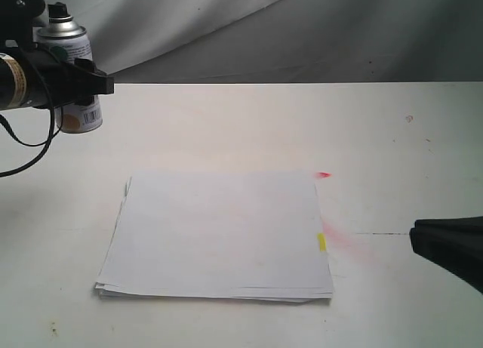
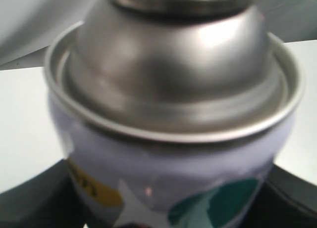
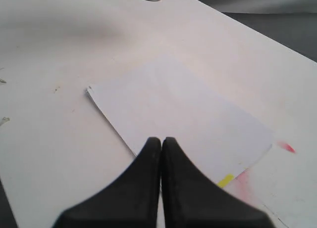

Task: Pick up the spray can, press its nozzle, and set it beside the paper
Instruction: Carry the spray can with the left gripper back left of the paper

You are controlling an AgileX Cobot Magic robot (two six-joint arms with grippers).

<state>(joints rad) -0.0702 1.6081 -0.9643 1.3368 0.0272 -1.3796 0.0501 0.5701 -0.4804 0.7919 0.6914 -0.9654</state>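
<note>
The spray can [image 1: 70, 76] is upright at the far left of the exterior view, with its black nozzle [image 1: 58, 13] on top. My left gripper [image 1: 83, 84] is shut on the can's body from the side. In the left wrist view the can [image 2: 173, 104] fills the frame, its silver dome blurred and close, and the nozzle is cut off. The can hangs well above the table. The paper [image 1: 219, 235] lies flat mid-table, with a yellow mark [image 1: 321, 242] at its right edge. My right gripper [image 1: 416, 238] is shut and empty, right of the paper [image 3: 183, 114].
Pink-red spray stains [image 1: 343, 242] mark the white table [image 1: 249, 121] right of the paper, with a red spot [image 1: 324, 174] near its far corner. A grey cloth [image 1: 302, 31] hangs behind the table's far edge. A black cable [image 1: 34, 140] loops under the left arm.
</note>
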